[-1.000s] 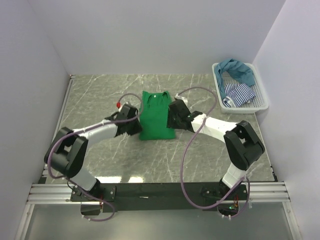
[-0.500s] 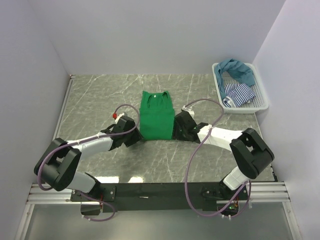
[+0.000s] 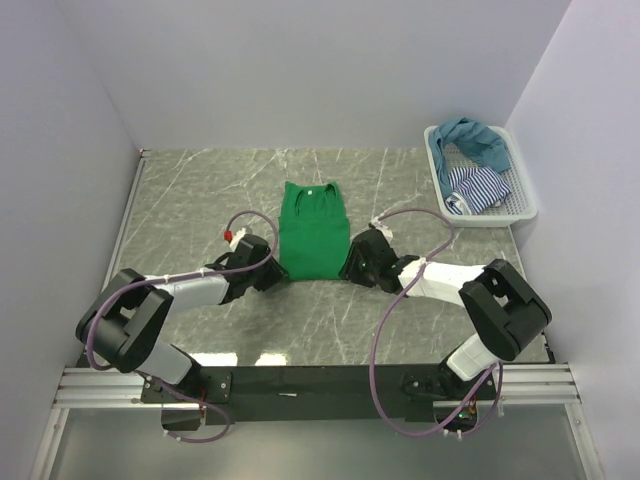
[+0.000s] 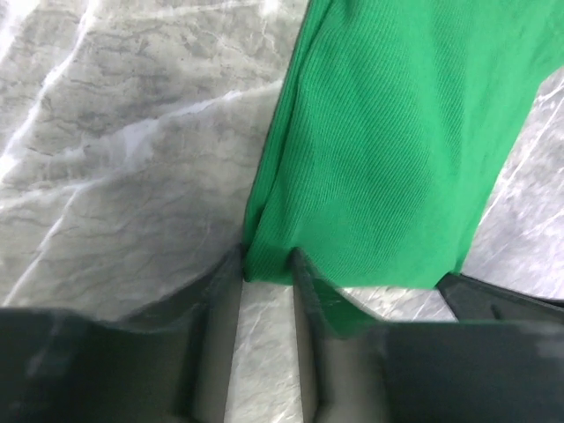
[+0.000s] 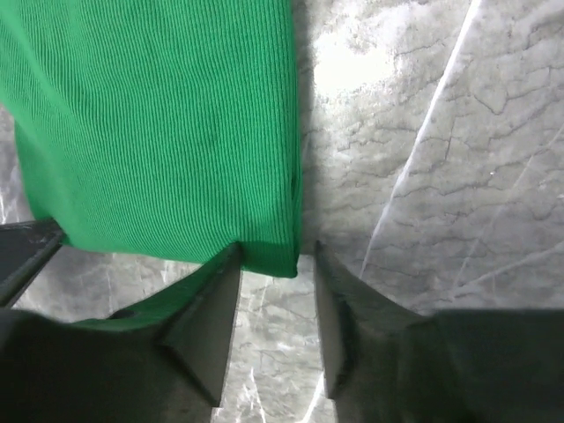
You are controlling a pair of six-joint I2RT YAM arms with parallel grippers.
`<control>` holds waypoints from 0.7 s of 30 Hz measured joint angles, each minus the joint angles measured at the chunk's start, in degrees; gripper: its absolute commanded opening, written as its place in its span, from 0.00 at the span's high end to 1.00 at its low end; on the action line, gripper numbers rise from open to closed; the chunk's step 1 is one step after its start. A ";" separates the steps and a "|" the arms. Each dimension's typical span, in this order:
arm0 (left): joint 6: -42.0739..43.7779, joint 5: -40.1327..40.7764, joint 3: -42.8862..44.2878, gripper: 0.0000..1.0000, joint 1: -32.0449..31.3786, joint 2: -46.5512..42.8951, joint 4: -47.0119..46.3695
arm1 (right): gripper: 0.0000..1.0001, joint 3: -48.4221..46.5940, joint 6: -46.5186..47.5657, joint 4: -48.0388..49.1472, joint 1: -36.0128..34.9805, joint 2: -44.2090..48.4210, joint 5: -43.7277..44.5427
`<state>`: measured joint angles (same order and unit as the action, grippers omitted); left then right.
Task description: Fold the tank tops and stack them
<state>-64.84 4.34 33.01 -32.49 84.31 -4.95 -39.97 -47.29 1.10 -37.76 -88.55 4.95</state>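
Worktop (image 3: 200, 190): grey marble, and it carries everything. Green tank top (image 3: 312, 235) lies flat mid-worktop as a narrow strip. The neckline is at the far end and the hem is turned up to just below it, with a fold at the near end, and the sides look already folded in. It is laid lengthwise, so the fold faces both arms.

White mesh basket (image 3: 528, 205) sits at the far right corner. It holds the teal-blue top (image 3: 478, 140) and the striped top (image 3: 480, 188), both bunched and unfolded. They are parked there, well apart from the green one, probably waiting their turn.

Both arms reach in low from the near side, one at each near corner.

Left pincer (image 4: 266, 263) is on the worktop at the near-left corner. A narrow gap shows between the jaws and the fabric corner fills it. I cannot tell if it is pinched or only straddled.

Right pincer (image 5: 273, 256) is at the near-right corner with its jaws apart. Bare worktop shows between the cloth edge and the outer finger, so it is not clamped.

Judgement: the symmetric corner placement sets up gripping the top by its near corners. Stacking has not started.
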 measured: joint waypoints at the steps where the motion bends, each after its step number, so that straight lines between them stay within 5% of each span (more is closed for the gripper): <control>1: -0.39 0.02 -0.02 0.76 -0.02 0.35 -0.44 | 0.61 0.20 -0.35 0.39 0.00 -0.09 0.00; 4: -0.74 0.02 0.00 0.91 0.00 1.25 -1.16 | 0.76 0.28 -0.92 1.49 0.00 -0.74 -0.02; 5: -0.83 0.02 0.00 0.94 -0.02 1.42 -1.27 | 0.88 0.28 -1.05 1.77 0.00 -0.94 0.02; 8: -0.48 0.00 0.00 0.99 -0.04 1.46 -1.38 | 0.99 0.48 -1.11 2.43 0.00 -1.20 0.07; 15: 0.50 0.48 -2.54 0.99 -2.47 -3.19 1.55 | 1.00 6.12 -1.03 3.89 -1.42 3.30 0.39; 21: -2.05 2.05 -9.51 0.99 -11.10 -18.43 9.86 | 1.00 14.56 -2.36 -1.03 -10.32 17.55 3.23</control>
<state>-66.89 6.39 23.51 -43.59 65.89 4.91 -25.41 -49.65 0.08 -48.07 -71.00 8.19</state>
